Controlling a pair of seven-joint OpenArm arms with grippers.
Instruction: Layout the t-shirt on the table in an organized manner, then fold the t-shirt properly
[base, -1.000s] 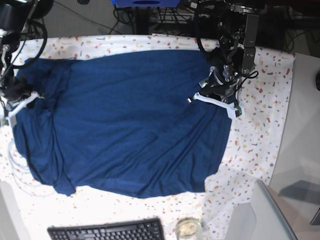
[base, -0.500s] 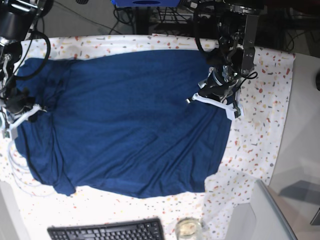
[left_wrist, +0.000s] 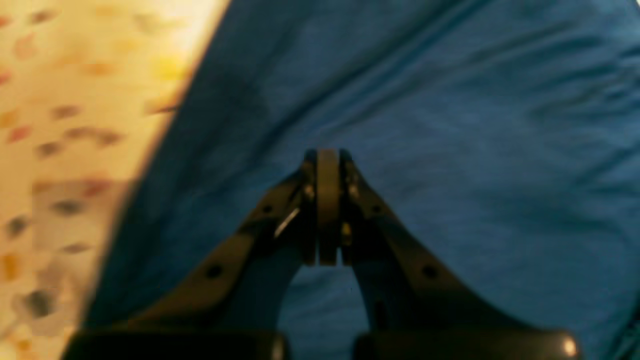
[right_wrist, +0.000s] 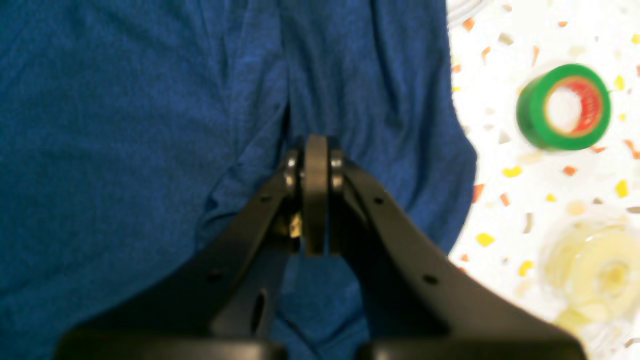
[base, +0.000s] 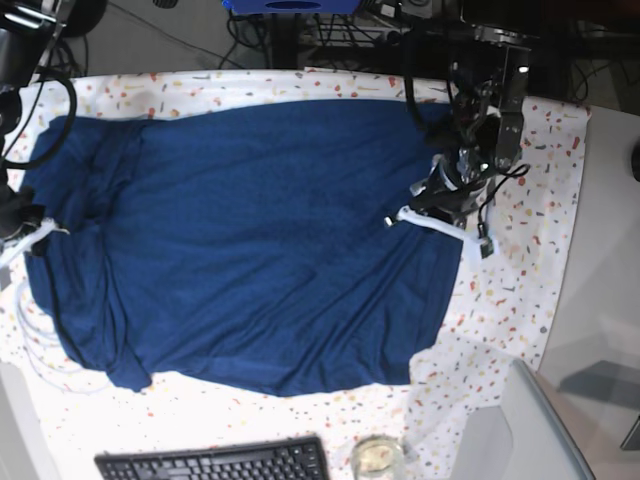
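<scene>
The dark navy t-shirt (base: 260, 230) lies spread over most of the speckled table (base: 520, 260), with its left part creased into long folds. In the base view my left gripper (base: 437, 222) sits on the shirt's right side near its edge. The left wrist view shows my left gripper (left_wrist: 327, 155) shut, tips down on the t-shirt (left_wrist: 475, 150), with the table (left_wrist: 60, 125) to the left. My right gripper (base: 30, 235) is at the shirt's left edge. My right gripper (right_wrist: 315, 145) is shut, and a crease of the t-shirt (right_wrist: 125, 125) runs up from its tips.
A green tape roll (right_wrist: 562, 107) and a blurred clear yellowish roll (right_wrist: 595, 270) lie on the table beside the shirt. A black keyboard (base: 215, 463) and a glass jar (base: 377, 457) sit at the front edge. A white cable (base: 35, 345) loops at front left.
My right gripper has slid left and slightly down toward the shirt's left edge. My left gripper has shifted a little right and down. Both stayed shut.
</scene>
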